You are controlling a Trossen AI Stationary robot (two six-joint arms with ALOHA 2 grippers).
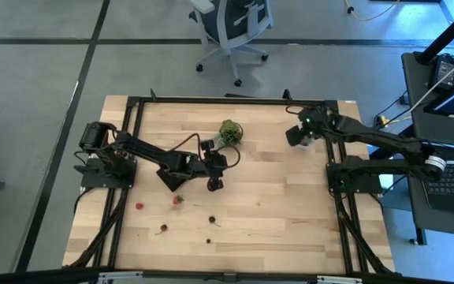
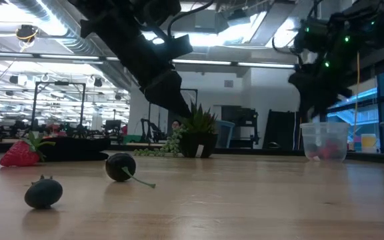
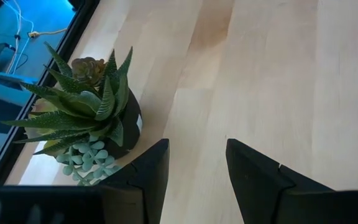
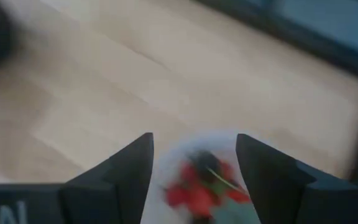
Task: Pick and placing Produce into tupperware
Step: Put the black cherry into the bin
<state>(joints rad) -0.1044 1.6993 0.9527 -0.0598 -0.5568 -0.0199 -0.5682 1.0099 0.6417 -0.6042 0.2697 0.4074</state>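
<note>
The tupperware (image 2: 324, 141), a small translucent round tub, stands near the table's far right corner with red and dark produce (image 4: 197, 186) inside it. My right gripper (image 4: 194, 146) hovers open just above the tub (image 1: 310, 142), nothing between its fingers. Loose produce lies on the near left part of the table: a strawberry (image 2: 22, 152), a dark berry with a stem (image 2: 121, 167), another dark berry (image 2: 43, 192), and more small pieces (image 1: 211, 220). My left gripper (image 3: 197, 155) is open above mid-table, beside the potted plant, holding nothing.
A small potted succulent (image 1: 229, 132) stands at the far middle of the table, close to my left gripper. A black frame (image 1: 235, 101) runs around the table's edges. Bare wood (image 1: 282, 205) lies between the two arms.
</note>
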